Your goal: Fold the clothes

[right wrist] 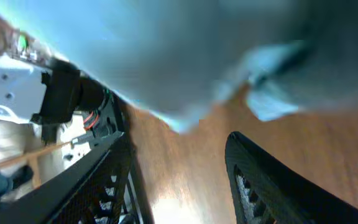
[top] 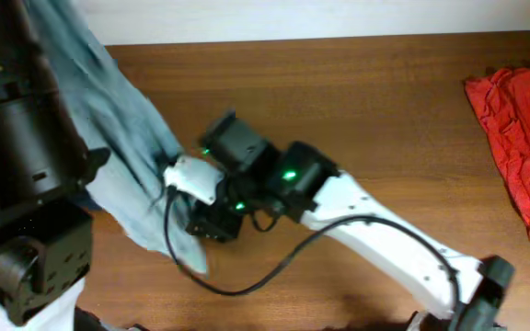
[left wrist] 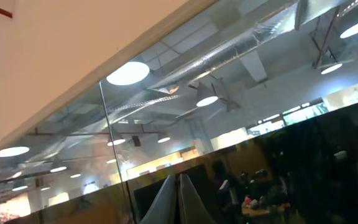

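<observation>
Brown wooden bench (top: 366,101) fills the overhead view. At 9 o'clock stands the black left arm (top: 17,138). A pale grey-blue T-shirt (top: 122,119) hangs as a lifted band from 10 o'clock down toward the centre, and its lower edge reaches the bench. The left fingers are pressed together, pinching the T-shirt; only their dark tips show at 6 o'clock in the left wrist view, under ceiling lights (left wrist: 128,73). The white right arm (top: 375,230) comes in from 5 o'clock. The right fingers (right wrist: 241,162) are spread just beside the T-shirt's lower edge, with bare wood between them. A red garment (top: 523,138) lies crumpled at 3 o'clock, well apart.
</observation>
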Controlling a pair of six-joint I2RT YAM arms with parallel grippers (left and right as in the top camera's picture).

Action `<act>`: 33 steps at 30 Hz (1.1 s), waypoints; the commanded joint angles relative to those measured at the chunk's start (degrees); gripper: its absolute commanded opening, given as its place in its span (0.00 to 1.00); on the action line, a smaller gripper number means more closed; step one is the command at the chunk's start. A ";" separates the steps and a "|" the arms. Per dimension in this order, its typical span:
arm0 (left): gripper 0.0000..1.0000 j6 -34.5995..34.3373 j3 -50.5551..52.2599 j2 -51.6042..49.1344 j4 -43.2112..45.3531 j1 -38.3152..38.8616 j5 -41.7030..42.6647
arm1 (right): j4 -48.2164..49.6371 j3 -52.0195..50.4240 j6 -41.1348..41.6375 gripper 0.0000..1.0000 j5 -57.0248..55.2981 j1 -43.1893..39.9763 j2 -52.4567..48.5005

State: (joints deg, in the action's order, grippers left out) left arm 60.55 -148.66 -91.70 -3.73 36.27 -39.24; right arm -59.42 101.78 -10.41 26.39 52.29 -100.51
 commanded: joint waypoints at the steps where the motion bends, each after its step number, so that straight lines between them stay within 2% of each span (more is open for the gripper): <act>1: 0.04 2.34 -0.66 -0.13 0.70 0.22 0.44 | 0.52 0.02 -0.96 0.52 -1.86 2.03 -1.88; 5: 0.03 2.36 -0.66 -0.22 0.70 0.22 0.44 | 3.85 0.02 -0.87 0.52 -2.89 2.84 -2.43; 10: 0.03 2.34 -0.63 -0.22 0.59 0.22 -0.59 | 3.34 0.02 2.32 0.52 -10.95 1.70 -2.38; 13: 0.04 1.79 -0.63 -0.22 -2.91 0.22 -3.26 | 3.06 0.04 2.36 0.52 -11.26 -0.17 -2.38; 16: 0.14 -2.95 -0.63 -0.22 -10.84 0.22 -8.26 | 2.97 0.04 4.83 0.54 -12.83 -2.34 -2.38; 17: 0.24 -8.20 -0.63 -0.22 -17.53 0.22 -11.91 | 2.49 0.04 7.50 0.56 -14.69 -3.89 -2.38; 19: 0.35 -16.92 -0.63 -0.22 -27.36 0.22 -16.59 | 1.44 0.04 9.49 0.57 -15.08 -6.03 -2.38; 21: 0.47 -28.76 -0.63 -0.22 -42.36 0.22 -17.88 | 0.13 0.04 12.11 0.59 -15.08 -8.44 -2.38; 24: 0.58 -48.19 -0.42 -0.70 -66.34 -0.15 -9.66 | -1.99 0.04 16.83 0.62 -15.10 -12.44 -2.38; 25: 0.63 -55.45 0.17 -1.64 -76.94 -1.09 0.15 | -2.84 0.04 18.95 0.62 -15.06 -14.45 -2.38; 27: 0.72 -58.05 1.22 -3.41 -85.07 -2.78 10.58 | -3.89 0.04 21.05 0.62 -15.06 -17.49 -2.38; 30: 0.73 -59.08 3.30 -6.60 -93.07 -4.98 16.13 | -4.92 0.04 21.88 0.62 -14.84 -21.05 -2.38; 33: 0.73 -59.98 9.01 -7.76 -92.50 -6.64 19.85 | -5.81 0.04 21.92 0.62 -14.86 -24.00 -2.27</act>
State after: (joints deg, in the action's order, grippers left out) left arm 7.66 -144.79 -97.06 -96.16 31.55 -29.82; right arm -64.62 101.78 9.26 11.84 30.79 -103.04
